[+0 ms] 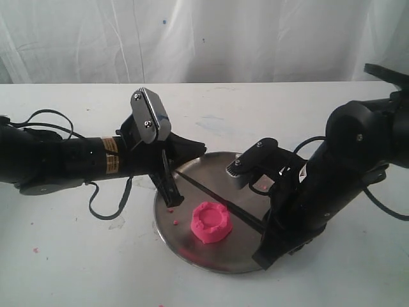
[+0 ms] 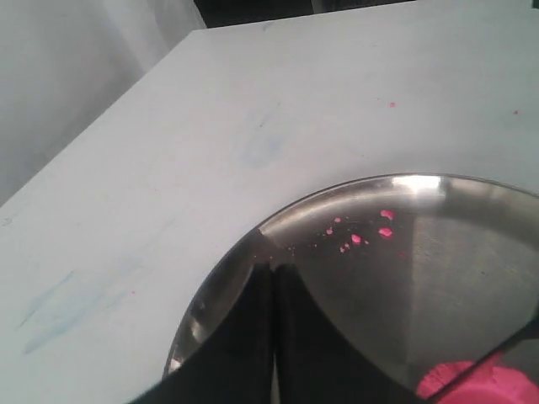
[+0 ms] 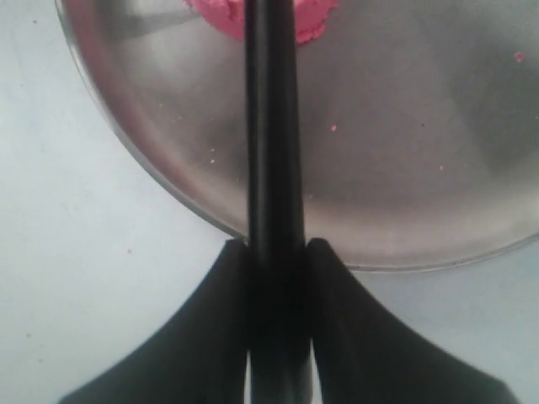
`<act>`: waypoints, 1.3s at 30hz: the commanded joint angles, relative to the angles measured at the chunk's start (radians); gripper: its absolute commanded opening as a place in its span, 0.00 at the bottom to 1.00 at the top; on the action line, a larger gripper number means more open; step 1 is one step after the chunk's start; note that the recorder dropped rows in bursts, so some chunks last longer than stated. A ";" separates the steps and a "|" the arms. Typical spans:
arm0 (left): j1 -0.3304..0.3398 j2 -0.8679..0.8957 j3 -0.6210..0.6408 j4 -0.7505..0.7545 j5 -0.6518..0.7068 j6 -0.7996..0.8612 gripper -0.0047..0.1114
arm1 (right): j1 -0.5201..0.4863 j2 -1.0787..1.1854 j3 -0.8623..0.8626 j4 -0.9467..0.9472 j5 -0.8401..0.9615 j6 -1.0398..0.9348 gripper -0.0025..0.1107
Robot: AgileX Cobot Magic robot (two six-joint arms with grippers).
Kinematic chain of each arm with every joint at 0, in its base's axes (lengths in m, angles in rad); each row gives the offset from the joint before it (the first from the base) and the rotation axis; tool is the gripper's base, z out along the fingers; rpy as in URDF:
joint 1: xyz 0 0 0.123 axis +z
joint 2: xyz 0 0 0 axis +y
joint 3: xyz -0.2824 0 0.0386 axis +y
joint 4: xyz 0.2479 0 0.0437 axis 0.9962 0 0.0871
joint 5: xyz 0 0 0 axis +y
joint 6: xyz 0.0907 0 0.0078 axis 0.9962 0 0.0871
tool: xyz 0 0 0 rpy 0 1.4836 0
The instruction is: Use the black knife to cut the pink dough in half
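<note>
The pink dough [image 1: 211, 222], a round puck with a dented top, lies in one piece on the front part of the steel plate [image 1: 217, 171]. The black knife [image 1: 220, 201] stretches across the plate over the dough. My right gripper [image 1: 265, 231] is shut on the knife's handle at the plate's right rim. In the right wrist view the knife [image 3: 274, 126] runs straight out between the fingers [image 3: 328, 278] toward the dough [image 3: 313, 18]. My left gripper [image 1: 174, 197] points down at the plate's left rim, shut with nothing in it [image 2: 274, 269].
Small pink crumbs [image 2: 370, 231] dot the plate, and a few more crumbs [image 1: 171, 210] lie on the white table beside its left rim. Black cables [image 1: 108, 208] loop under the left arm. A white curtain [image 1: 204, 38] hangs behind the table.
</note>
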 commanded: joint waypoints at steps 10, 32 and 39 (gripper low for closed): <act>-0.005 0.080 -0.081 0.000 0.011 0.007 0.04 | 0.002 0.034 0.002 -0.059 0.005 -0.058 0.02; -0.005 0.140 -0.081 0.077 0.002 0.036 0.04 | 0.002 0.066 0.002 -0.059 -0.040 -0.040 0.02; -0.005 0.116 -0.081 0.118 -0.005 0.003 0.04 | 0.002 0.066 0.002 -0.035 -0.007 -0.004 0.02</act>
